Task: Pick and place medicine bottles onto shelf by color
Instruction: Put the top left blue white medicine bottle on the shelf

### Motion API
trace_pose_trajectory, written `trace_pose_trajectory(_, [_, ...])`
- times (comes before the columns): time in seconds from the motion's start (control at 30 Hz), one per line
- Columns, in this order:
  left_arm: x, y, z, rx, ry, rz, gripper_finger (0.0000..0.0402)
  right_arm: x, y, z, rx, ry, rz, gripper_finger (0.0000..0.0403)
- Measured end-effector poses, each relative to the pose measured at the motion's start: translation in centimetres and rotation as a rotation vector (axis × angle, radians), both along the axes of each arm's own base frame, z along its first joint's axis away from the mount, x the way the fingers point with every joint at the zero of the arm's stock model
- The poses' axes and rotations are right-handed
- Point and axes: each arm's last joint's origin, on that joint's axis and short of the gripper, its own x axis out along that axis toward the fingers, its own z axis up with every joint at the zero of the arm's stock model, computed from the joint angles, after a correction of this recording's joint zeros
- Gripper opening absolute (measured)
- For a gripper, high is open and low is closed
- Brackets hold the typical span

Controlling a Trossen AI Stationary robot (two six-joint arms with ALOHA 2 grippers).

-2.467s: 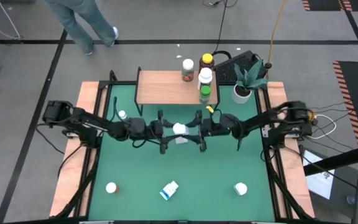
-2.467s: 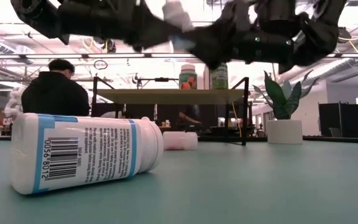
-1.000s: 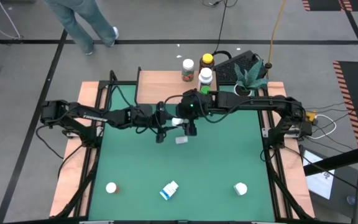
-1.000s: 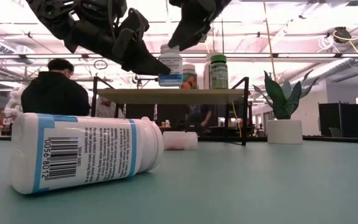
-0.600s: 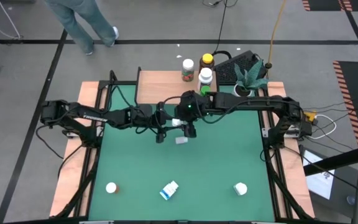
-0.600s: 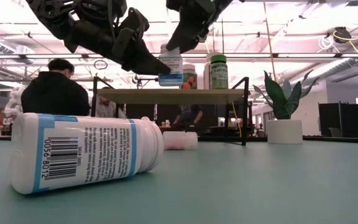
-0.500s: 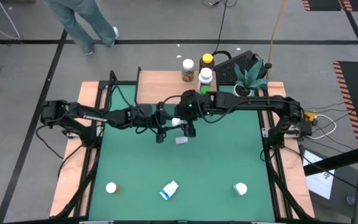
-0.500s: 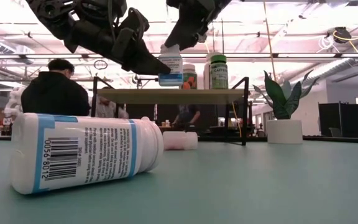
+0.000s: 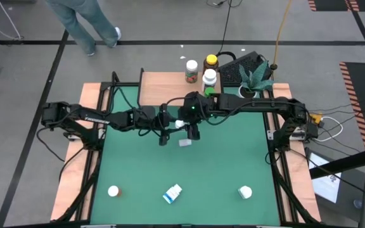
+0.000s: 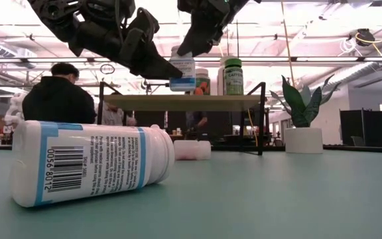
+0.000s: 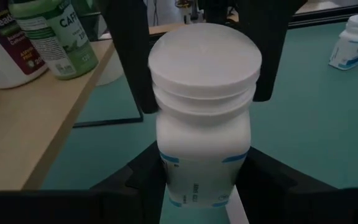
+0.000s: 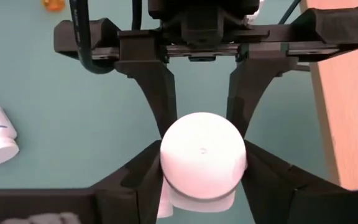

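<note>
I am looking down on a green table (image 9: pixel 233 158) with wooden side rails, where my two dark arms meet just in front of the shelf (image 9: pixel 163 88), a light-wood board at the far edge. I count four medicine bottles standing at the shelf's right end (image 9: pixel 203 75): one orange-labelled, one amber with a yellow cap, one white-capped and one green. Four more are on the table: a blue-labelled one (image 9: pixel 172 193) lying near the front, two white-capped ones at the front left (image 9: pixel 113 190) and front right (image 9: pixel 245 191), and a small one just in front of the grippers. A ninth, white with a blue band (image 10: pixel 182 73), hangs in the air between the arms. The left gripper (image 11: pixel 197 180) is clamped on its body, and the right gripper (image 12: pixel 202 165) has its fingers pressed against its white cap. On the green bottle I can read only "CAFF". A potted plant (image 9: pixel 251 81) stands right of the shelf.
</note>
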Motion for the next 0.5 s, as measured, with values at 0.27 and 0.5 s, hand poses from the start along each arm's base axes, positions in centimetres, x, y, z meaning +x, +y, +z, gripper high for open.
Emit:
trace_pose_trajectory(0.27, [0.0,0.2,0.6,0.019,-0.036,0.060,0.0221,-0.1,-0.6,2.0,-0.089,-0.009,0.003,0.0189])
trace_pose_trajectory(0.5, [-0.1,0.5,0.5,0.021,-0.018,0.149,0.0305,-0.8,-2.5,5.0,-0.155,-0.018,0.013,0.0183])
